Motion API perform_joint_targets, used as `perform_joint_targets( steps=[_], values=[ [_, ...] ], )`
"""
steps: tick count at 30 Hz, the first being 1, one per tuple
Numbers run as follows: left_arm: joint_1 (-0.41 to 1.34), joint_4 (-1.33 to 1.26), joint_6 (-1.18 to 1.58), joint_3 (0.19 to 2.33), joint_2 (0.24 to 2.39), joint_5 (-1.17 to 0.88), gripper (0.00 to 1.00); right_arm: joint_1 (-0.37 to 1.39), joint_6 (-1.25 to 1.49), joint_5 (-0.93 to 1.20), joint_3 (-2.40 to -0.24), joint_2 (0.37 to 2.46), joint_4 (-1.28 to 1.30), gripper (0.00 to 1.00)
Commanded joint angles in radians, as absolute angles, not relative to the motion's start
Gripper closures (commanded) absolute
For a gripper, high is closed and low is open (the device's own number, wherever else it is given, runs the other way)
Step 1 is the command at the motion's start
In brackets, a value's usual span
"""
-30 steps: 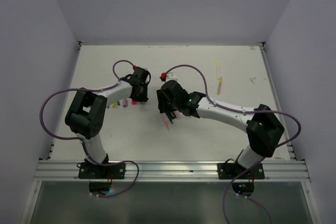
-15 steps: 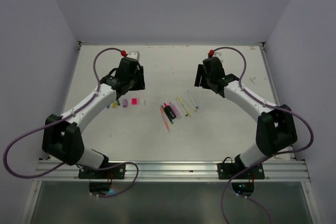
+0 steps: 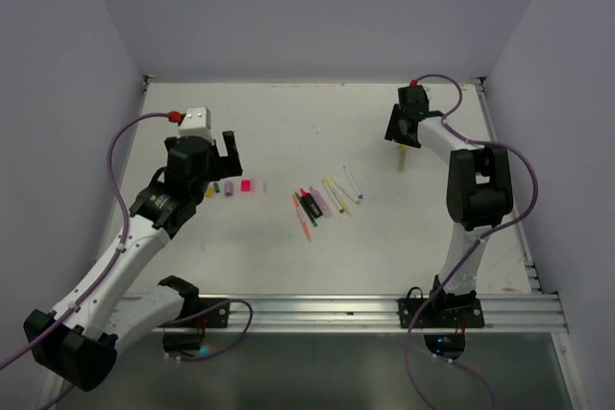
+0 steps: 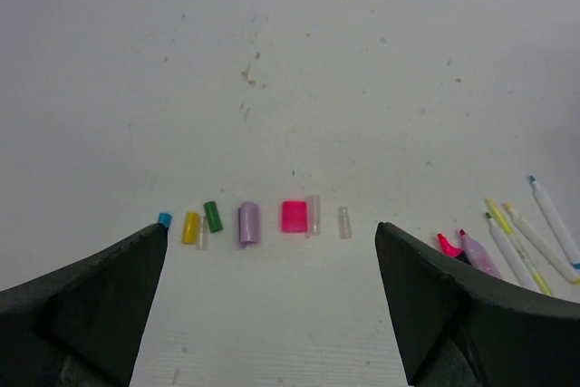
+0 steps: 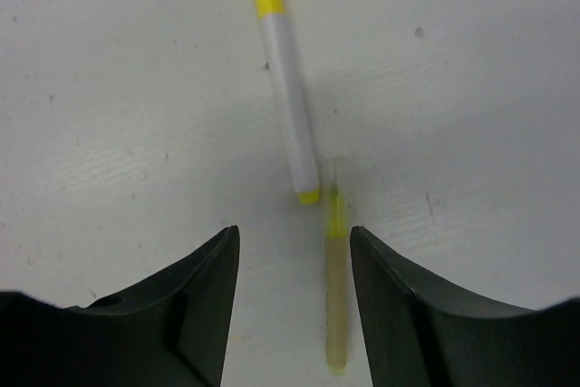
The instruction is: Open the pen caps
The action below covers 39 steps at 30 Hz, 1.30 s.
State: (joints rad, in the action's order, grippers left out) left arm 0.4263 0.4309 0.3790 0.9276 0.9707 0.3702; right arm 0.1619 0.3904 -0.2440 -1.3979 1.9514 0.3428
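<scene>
Matt table (image 4: 362, 61) — plastic pen caps (image 4: 248, 222)

Even, diffuse overhead light on the white table (image 3: 317, 256); the pens (image 3: 322, 201) cast faint, short shadows. Wrist views sharp centrally, softer along near edges.
</scene>
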Motion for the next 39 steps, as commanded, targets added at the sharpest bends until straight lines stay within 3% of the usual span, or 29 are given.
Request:
perform_joint_targets(
  steps=[1,6,11,20,26,39],
  values=[
    [0.419,0.371,0.322,0.848,0.864,0.494,0.00,0.147,0.322,-0.242,-1.509,2.011,0.311,0.45],
    [0.417,0.306,0.327,0.723,0.749,0.571,0.00,0.138,0.279,-0.245,-1.681,2.158,0.362,0.48],
    [0.414,0.310,0.310,0.732,0.771,0.592,0.00,0.130,0.272,-0.245,-1.799,2.253,0.423,0.53],
    [0.402,0.314,0.307,0.736,0.793,0.557,0.01,0.130,0.285,-0.204,-1.821,2.306,0.505,0.62],
    [0.370,0.307,0.311,0.738,0.802,0.494,0.01,0.146,0.301,-0.114,-1.725,2.255,0.477,1.00],
    [0.353,0.223,0.434,0.765,0.931,0.094,0.01,0.349,0.344,0.023,-1.502,1.919,0.305,1.00]
  ],
)
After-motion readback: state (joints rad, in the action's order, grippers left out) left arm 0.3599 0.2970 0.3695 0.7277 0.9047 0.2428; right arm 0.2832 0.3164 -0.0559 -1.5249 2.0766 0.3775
